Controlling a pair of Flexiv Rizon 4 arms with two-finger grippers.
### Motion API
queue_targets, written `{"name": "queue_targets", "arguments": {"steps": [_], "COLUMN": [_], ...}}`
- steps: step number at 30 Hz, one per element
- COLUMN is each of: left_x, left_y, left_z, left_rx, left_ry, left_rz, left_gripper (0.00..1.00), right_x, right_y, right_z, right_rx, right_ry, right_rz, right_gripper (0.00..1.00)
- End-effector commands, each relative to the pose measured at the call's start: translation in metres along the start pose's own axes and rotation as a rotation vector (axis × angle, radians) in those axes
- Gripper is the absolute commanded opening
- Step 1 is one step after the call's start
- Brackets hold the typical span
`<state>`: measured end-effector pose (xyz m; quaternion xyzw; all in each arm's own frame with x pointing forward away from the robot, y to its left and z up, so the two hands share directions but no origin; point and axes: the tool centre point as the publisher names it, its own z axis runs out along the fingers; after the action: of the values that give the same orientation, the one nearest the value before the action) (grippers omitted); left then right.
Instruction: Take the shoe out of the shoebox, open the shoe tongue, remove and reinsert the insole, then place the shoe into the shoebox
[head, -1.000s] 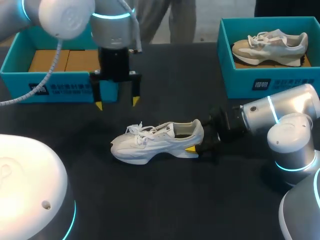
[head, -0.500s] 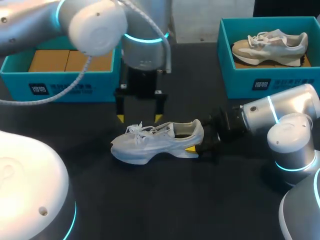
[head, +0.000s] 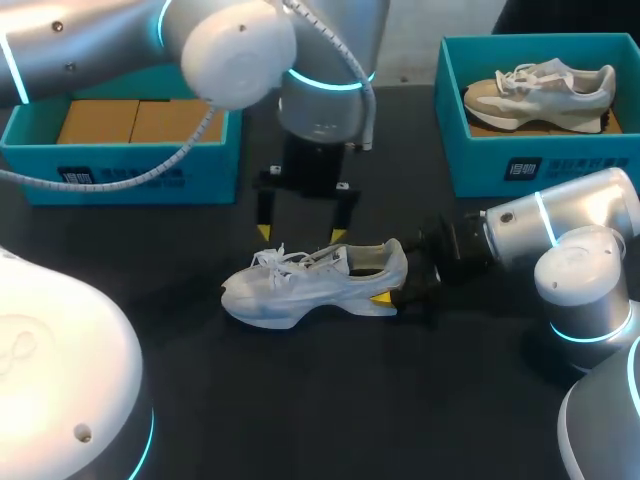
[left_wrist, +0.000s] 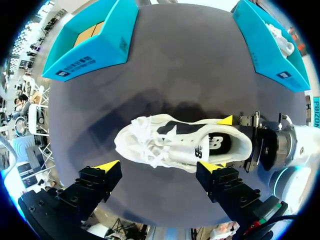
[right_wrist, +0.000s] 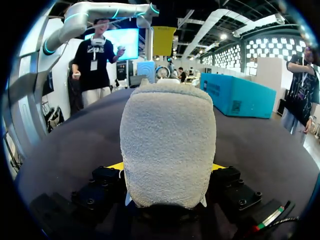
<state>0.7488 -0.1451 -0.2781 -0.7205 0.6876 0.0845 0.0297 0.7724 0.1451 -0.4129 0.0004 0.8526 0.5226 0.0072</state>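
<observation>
The right gripper (head: 390, 285) is clamping the white shoe (head: 310, 280) by its heel (its right end); the left gripper (head: 301, 234) is hovering above it, fingers spread.

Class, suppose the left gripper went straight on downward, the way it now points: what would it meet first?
Probably the white lace-up sneaker, near its laces, which lies ahead of the open left gripper; depth is unclear.

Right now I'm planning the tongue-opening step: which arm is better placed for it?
Left. The left hand, open, hangs over the white shoe's laces; the right hand is shut on its heel, steadying it.
</observation>
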Motion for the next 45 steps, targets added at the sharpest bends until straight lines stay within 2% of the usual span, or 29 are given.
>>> {"name": "queue_targets", "arguments": {"steps": [1,6,9,16,27,37,45], "left_x": [0.002,0.002,0.0,0.005,0.033,0.048,0.071], "left_y": [-0.001,-0.001,-0.005,-0.007,-0.011,-0.009,-0.009], "left_z": [-0.001,-0.001,0.006,0.022,0.043,0.038,0.05], "left_rx": [-0.002,-0.002,0.02,0.046,0.01,-0.002,-0.007], "left_ry": [-0.004,-0.004,-0.049,-0.054,-0.036,-0.01,-0.036], "left_rz": [0.0,0.0,0.009,0.035,0.051,0.076,0.073], "left_gripper": [1.0,1.0,1.0,1.0,1.0,1.0,1.0], "right_x": [0.0,0.0,0.0,0.0,0.0,0.0,0.0], "right_y": [0.0,0.0,0.0,0.0,0.0,0.0,0.0], "right_z": [0.001,0.001,0.001,0.001,0.001,0.001,0.001], "right_rx": [0.002,0.002,0.002,0.002,0.002,0.002,0.002], "right_ry": [-0.001,-0.001,-0.001,-0.001,-0.001,-0.001,-0.001], "right_rz": [-0.001,-0.001,-0.001,-0.001,-0.001,-0.001,-0.001], "right_gripper": [0.0,0.0,0.0,0.0,0.0,0.0,0.0]}}
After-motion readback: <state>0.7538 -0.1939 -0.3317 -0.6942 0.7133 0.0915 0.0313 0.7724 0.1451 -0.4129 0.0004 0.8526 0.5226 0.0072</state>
